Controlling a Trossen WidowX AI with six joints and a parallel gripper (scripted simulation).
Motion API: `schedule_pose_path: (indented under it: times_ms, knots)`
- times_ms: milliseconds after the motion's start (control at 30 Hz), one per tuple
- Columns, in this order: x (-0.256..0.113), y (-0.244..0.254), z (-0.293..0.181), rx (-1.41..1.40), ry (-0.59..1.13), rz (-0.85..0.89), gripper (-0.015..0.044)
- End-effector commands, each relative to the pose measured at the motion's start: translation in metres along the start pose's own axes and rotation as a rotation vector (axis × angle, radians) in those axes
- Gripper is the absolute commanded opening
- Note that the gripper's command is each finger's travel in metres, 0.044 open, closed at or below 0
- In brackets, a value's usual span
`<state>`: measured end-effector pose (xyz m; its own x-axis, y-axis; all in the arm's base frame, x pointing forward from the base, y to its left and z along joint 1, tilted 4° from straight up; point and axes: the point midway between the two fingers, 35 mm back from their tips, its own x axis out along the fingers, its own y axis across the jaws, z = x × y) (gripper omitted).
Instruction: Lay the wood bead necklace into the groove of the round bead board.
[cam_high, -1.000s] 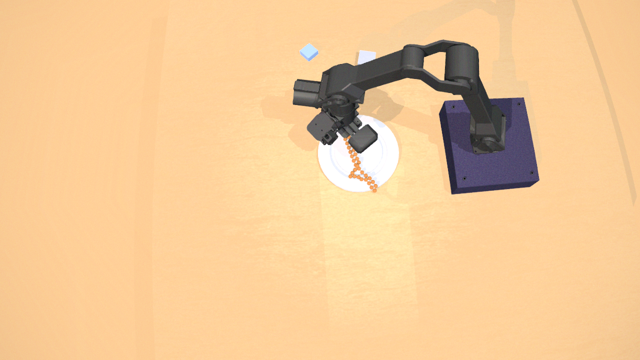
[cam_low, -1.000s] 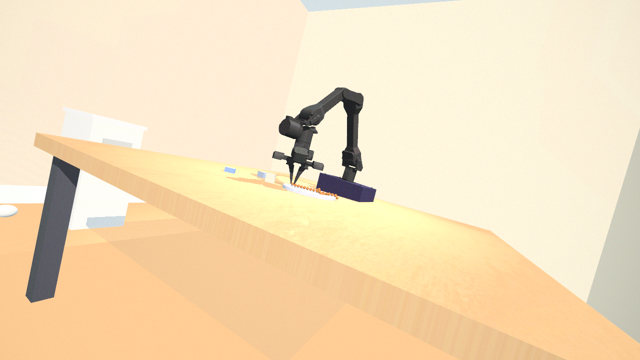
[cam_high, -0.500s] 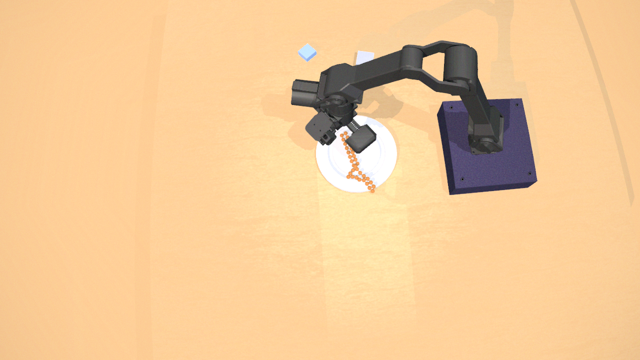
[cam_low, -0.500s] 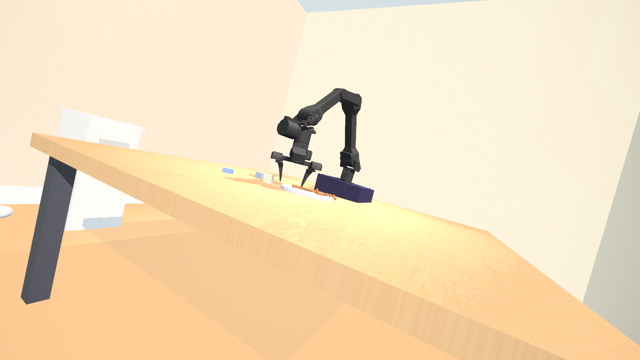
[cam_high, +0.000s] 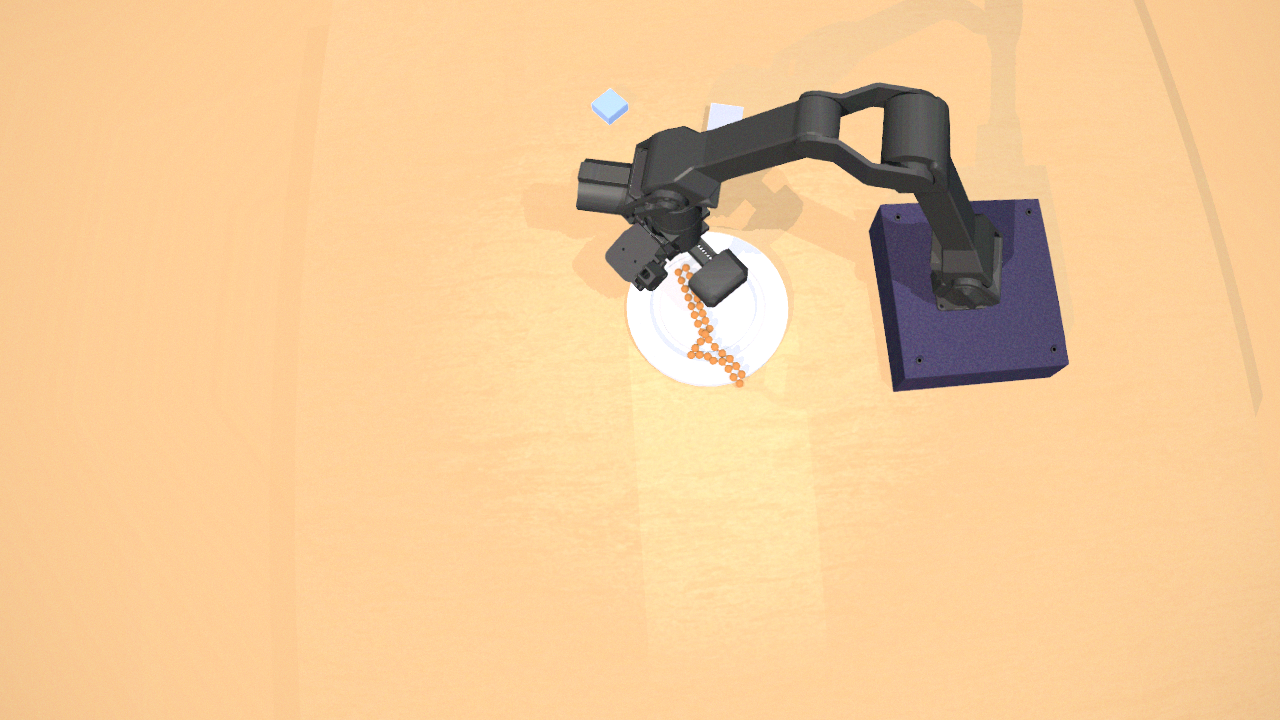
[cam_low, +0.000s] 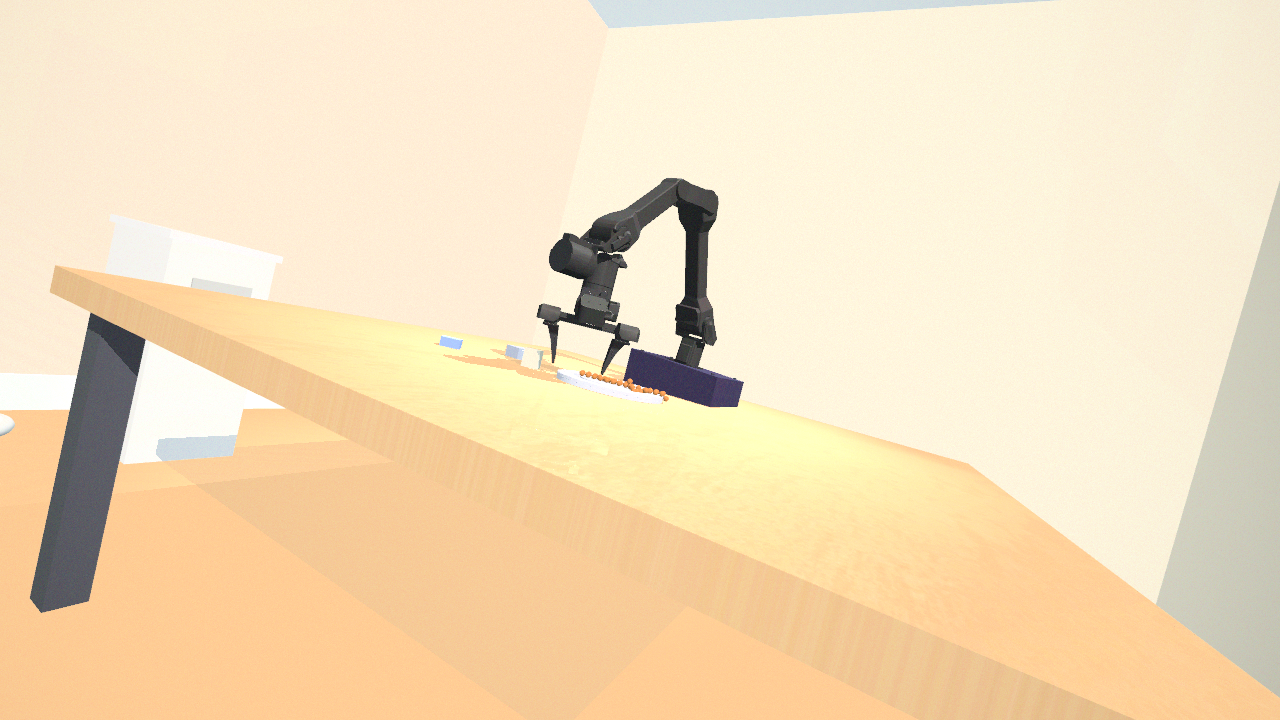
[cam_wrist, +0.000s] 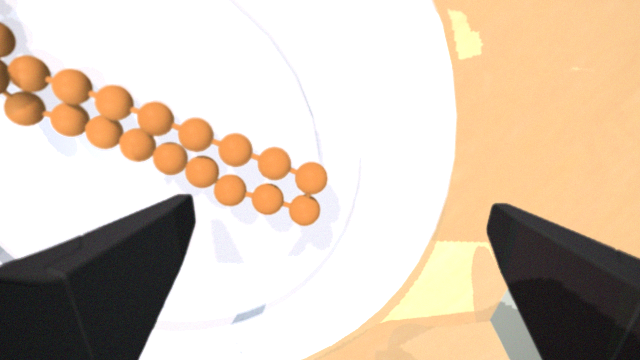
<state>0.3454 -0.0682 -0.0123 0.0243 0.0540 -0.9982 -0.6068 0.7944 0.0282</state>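
The orange wood bead necklace (cam_high: 694, 314) (cam_low: 629, 382) (cam_wrist: 235, 149) lies bunched across the round white bead board (cam_high: 769, 308) (cam_wrist: 400, 125), mostly as two close strands. In the top view it has a sideways fold near the board's lower part, and its lower end reaches the outer rim. In the wrist view its other end is a narrow loop near the groove's inner edge. My gripper (cam_low: 579, 367) (cam_wrist: 341, 202) is wide open and empty, above the board. In the wrist view the left finger is over the board and the right one appears beyond its rim. The fingertips are hidden in the top view.
A blue block (cam_high: 609, 105) (cam_low: 450, 342) and a pale block (cam_high: 725, 116) (cam_low: 514, 351) lie beyond the board. A whitish cube (cam_low: 532, 359) stands nearer the board, hidden by the arm in the top view. The dark purple arm base (cam_high: 975, 358) (cam_low: 680, 380) stands to the right.
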Motion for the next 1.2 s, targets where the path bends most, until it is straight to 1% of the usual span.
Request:
schedule_pose_path:
  times_ms: [0, 500, 533, 600, 733, 1067, 1167]
  knots:
    - [-0.001, 0.0, 0.001, -0.004, -0.003, 0.0, 0.044]
    - [-0.001, 0.0, 0.001, -0.004, -0.003, 0.0, 0.044]
    - [-0.001, 0.0, 0.001, 0.012, -0.003, 0.0, 0.0414]
    - [-0.003, 0.001, 0.002, 0.141, -0.004, 0.0, 0.0361]
    - [-0.009, 0.005, 0.005, 0.528, -0.004, 0.001, 0.0256]
    - [-0.025, 0.016, 0.011, 1.491, -0.003, 0.005, 0.025]
    - [-0.028, 0.018, 0.012, 1.64, -0.002, 0.005, 0.025]
